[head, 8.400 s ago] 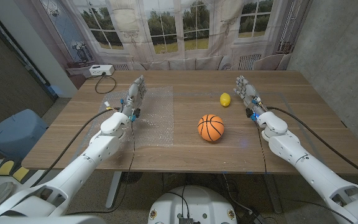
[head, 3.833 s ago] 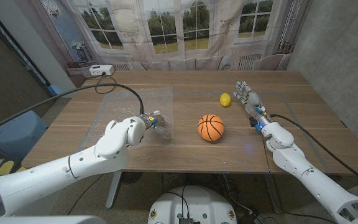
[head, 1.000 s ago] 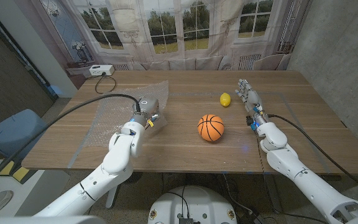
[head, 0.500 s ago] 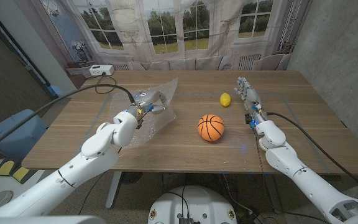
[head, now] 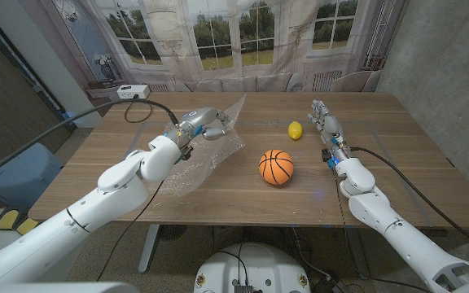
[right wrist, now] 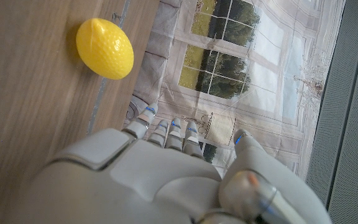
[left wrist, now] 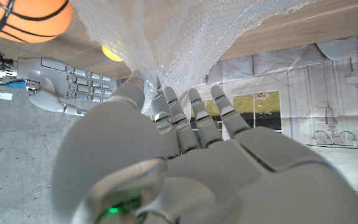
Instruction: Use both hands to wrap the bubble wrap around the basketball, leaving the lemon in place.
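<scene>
- The left hand [head: 204,123] pinches an edge of the bubble wrap [head: 206,150], lifting it; its fingertips [left wrist: 166,93] are partly buried in the plastic, so the exact grip is hard to make out.
- The sheet's low end trails on the wooden table [head: 397,163] below that hand.
- The basketball [head: 276,167] sits between the hands, apart from the wrap.
- The right hand [head: 324,124] points forward, about level, fingers straight, holding nothing.
- The lemon [head: 295,129] lies just beside it.
</scene>
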Controlling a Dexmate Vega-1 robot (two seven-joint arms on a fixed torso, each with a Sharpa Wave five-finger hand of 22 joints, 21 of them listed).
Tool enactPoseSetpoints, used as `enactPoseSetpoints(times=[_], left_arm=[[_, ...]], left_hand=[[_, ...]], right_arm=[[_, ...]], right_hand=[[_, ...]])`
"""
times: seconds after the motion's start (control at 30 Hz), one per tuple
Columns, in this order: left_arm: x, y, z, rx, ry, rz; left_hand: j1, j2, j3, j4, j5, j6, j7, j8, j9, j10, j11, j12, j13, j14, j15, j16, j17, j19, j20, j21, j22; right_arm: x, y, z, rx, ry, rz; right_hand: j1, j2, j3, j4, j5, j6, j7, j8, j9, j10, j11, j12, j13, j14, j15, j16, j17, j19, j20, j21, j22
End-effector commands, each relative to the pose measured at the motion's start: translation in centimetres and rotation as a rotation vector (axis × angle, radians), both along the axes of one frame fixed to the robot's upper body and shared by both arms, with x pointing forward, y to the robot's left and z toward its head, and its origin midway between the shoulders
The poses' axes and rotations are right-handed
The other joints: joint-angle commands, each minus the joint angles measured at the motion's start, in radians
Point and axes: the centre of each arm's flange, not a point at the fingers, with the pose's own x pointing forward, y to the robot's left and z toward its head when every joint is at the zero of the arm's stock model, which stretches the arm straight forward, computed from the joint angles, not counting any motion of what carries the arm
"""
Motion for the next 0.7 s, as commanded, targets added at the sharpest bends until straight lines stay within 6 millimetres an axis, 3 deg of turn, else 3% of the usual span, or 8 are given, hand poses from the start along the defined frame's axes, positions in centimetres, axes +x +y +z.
enactPoseSetpoints(times=[0.03, 0.7], left_arm=[[0.0, -1.8, 1.5, 0.01, 0.03, -0.135], [0.2, -6.6, 2.7, 0.102, 0.075, -0.26]], left_hand=[[0.011, 0.0, -0.005, 0.0, 0.005, 0.003, 0.002, 0.007, 0.048, -0.001, -0.005, -0.003, 0.003, -0.002, -0.093, -0.001, 0.003, -0.001, 0.003, 0.006, 0.004], [0.019, 0.001, -0.016, -0.001, 0.007, 0.003, 0.004, 0.011, 0.043, 0.009, -0.001, -0.006, 0.005, 0.002, -0.095, -0.002, 0.001, -0.003, 0.005, 0.008, 0.004]], right_arm=[[-0.5, -0.8, -0.3, 0.013, -0.009, -0.01], [-0.7, -2.8, -1.4, 0.041, -0.013, -0.009]], right_hand=[[-0.003, -0.001, 0.004, -0.005, 0.005, 0.003, 0.001, 0.003, 0.006, 0.005, 0.004, 0.003, 0.002, 0.002, 0.0, 0.004, -0.001, 0.002, 0.001, -0.004, 0.005], [-0.004, -0.001, 0.005, -0.006, 0.005, 0.004, 0.0, 0.003, 0.006, 0.005, 0.003, 0.003, 0.002, 0.002, 0.0, 0.003, -0.001, 0.002, 0.001, -0.004, 0.005]])
